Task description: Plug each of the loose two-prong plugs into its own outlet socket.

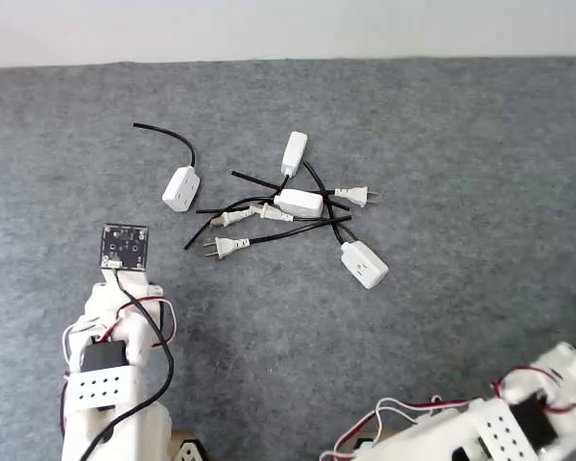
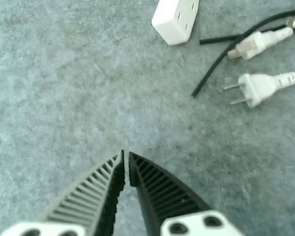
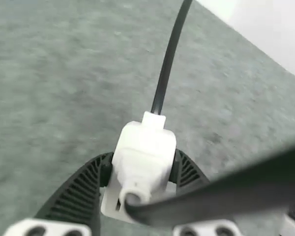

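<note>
Two arms | my left jaws together, empty, short of plug [image 2: 259, 87] at tangle [image 1: 299, 202] edge | my right jaws clamped on white cord end [image 3: 143, 152], apart from tangle | step: plug pickup, I judge | next: open left, straddle plug body.

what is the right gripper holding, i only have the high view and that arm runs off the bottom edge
observer: the right gripper is shut on a white boxy connector, with its black cord leading away from it
operator: plug or socket
observer: cannot tell, a second dark cord crosses close to the wrist camera and covers its near end
operator: and the left gripper, the camera board hides it here
observer: the left gripper is shut with nothing in it, over bare grey mat
</note>
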{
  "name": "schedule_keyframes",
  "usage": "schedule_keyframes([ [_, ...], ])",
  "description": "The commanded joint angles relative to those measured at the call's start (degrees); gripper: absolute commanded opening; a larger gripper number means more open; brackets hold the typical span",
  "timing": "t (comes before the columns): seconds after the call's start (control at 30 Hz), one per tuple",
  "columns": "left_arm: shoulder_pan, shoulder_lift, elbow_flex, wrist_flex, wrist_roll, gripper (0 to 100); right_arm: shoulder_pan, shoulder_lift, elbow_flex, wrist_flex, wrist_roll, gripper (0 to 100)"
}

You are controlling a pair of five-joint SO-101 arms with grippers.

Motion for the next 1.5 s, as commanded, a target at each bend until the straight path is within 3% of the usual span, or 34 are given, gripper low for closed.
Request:
schedule_keyframes([
  [0.0,0.79,-0.79,-2.42,2.46,0.44,2,3.74,1.98,0.00,-6.37,0.70,1.1],
  [0.27,1.14,-0.79,-3.38,5.63,0.35,2,4.26,15.52,-7.38,-8.57,0.26,1.2],
  [0.6,1.14,-0.79,-3.38,7.12,0.53,23,4.35,47.78,-28.31,-8.66,0.35,1.4],
  [0.9,3.78,-0.79,-3.21,7.74,0.53,23,7.43,71.25,-46.95,-8.13,-5.63,19.1],
  [1.1,11.78,-0.79,-6.55,13.27,3.25,23,6.90,75.47,-50.29,-7.96,-6.15,20.1],
  [1.27,13.89,-0.70,-12.79,16.79,7.30,23,6.90,73.36,-50.37,-6.99,-9.58,20.3],
  [1.47,23.12,-0.62,-22.55,24.26,7.74,23,5.41,67.21,-56.97,11.65,-9.05,30.2],
])
